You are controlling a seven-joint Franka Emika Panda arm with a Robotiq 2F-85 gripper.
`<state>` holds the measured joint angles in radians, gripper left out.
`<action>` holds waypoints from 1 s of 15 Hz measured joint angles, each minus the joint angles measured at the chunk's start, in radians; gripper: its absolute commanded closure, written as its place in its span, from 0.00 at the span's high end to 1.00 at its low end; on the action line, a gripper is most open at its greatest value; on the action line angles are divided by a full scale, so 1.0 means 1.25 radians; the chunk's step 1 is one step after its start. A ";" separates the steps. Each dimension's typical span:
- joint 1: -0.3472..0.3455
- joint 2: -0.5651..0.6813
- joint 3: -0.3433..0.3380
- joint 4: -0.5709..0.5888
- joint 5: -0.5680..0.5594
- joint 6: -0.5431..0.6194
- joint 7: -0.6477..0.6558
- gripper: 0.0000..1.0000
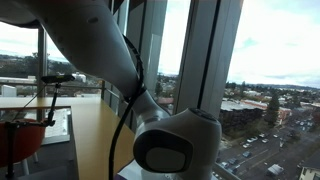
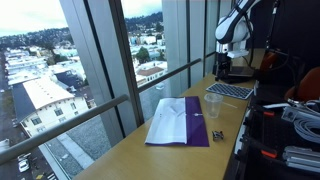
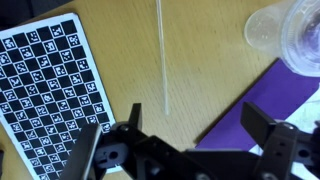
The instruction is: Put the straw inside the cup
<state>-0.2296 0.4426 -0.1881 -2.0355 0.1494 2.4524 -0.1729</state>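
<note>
0 steps done | straw point(image 3: 162, 60) flat on counter point(image 3: 210, 60), just fwd of tool point(image 3: 180, 148) | tool spread, empty | cup point(image 3: 295, 35) fwd, off to side | todo: grab, lift, insert

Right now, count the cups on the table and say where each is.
1. The clear cup stands on the table beside the purple sheet. More could be hidden outside these views.

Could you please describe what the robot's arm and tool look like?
The arm has smooth white rounded shells with a dark grey round joint cap and a black cable running along it. The tool is black, with two blocky fingers.
</note>
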 measured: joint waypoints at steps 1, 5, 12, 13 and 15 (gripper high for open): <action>-0.010 0.029 0.008 0.021 0.000 0.000 -0.002 1.00; -0.041 0.138 0.028 0.099 -0.002 -0.001 -0.011 1.00; -0.052 0.243 0.037 0.143 -0.009 0.000 -0.033 1.00; -0.052 0.253 0.039 0.145 -0.011 0.001 -0.036 1.00; -0.052 0.271 0.041 0.149 -0.021 0.002 -0.038 1.00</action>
<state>-0.2940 0.7814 -0.1374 -1.8497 0.1234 2.4549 -0.2204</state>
